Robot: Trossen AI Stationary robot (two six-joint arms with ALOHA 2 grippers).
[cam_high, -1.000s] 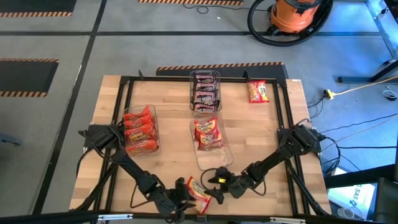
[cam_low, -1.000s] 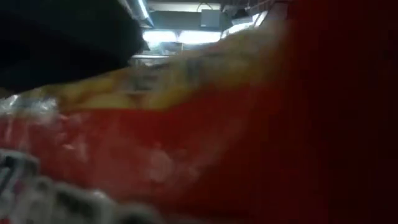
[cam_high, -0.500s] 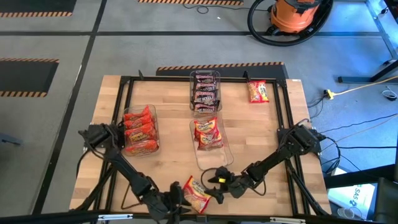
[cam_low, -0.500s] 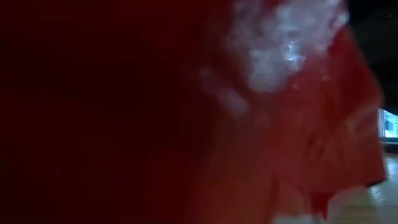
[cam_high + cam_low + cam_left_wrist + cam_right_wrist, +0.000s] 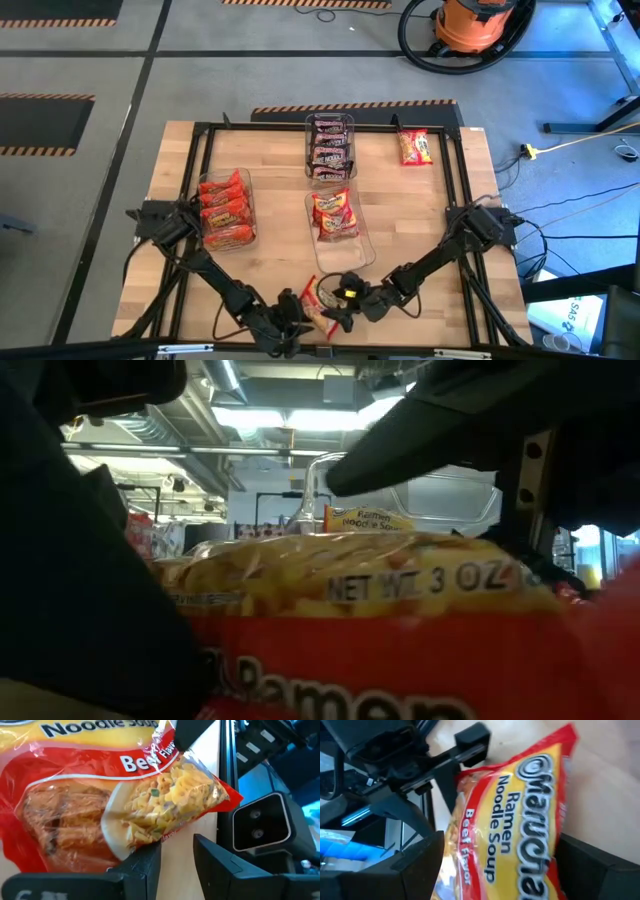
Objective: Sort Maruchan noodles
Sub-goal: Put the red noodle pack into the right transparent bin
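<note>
Beef-flavor Maruchan packet sits at the tabletop near edge, beside the left hand. Right hand is spread wide around it. Risk: a thin corner grip may slip the crinkly wrapper during transfer.

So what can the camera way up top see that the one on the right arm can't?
Only the top camera shows the whole table, three clear bins of noodle packs, a loose pack at the far edge, and an orange vacuum on the floor. Only the right arm's camera shows the words "Ramen Noodle Soup, Beef Flavor". Both show the red-and-yellow pack at the near edge, beside the left pincer, with the right pincer open around it.
</note>
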